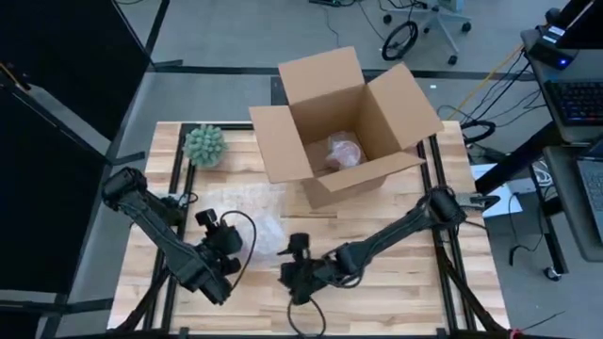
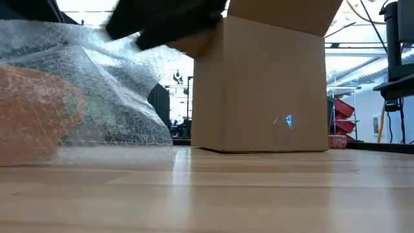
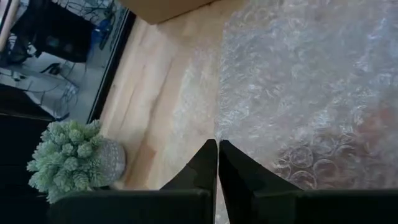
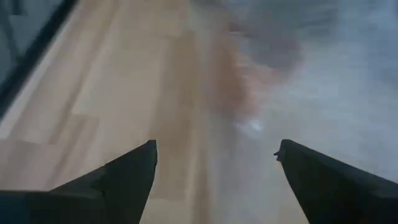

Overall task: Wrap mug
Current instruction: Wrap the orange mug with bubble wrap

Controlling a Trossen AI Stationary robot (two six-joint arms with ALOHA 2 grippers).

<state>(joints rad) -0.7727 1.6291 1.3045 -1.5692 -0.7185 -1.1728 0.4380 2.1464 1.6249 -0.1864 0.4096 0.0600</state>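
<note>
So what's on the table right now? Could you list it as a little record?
surface: wooden table
box: open cardboard box, a bubble-wrapped item inside
wrap: bubble wrap in front of the box, something orange-brown showing through it
plant: small potted plant, far left
left hand: shut, at the wrap's edge
right hand: open, near the wrap

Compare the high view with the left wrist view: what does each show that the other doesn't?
Only the high view: the right gripper, open, near the table's front edge, and the inside of the open cardboard box, where a wrapped bundle lies.

Only the left wrist view: the left gripper fingers pressed together, shut at the edge of the bubble wrap, with a reddish shape under the wrap.

Both: the bubble wrap, the small potted plant at the table's back left, the wooden table, and part of the box.
</note>
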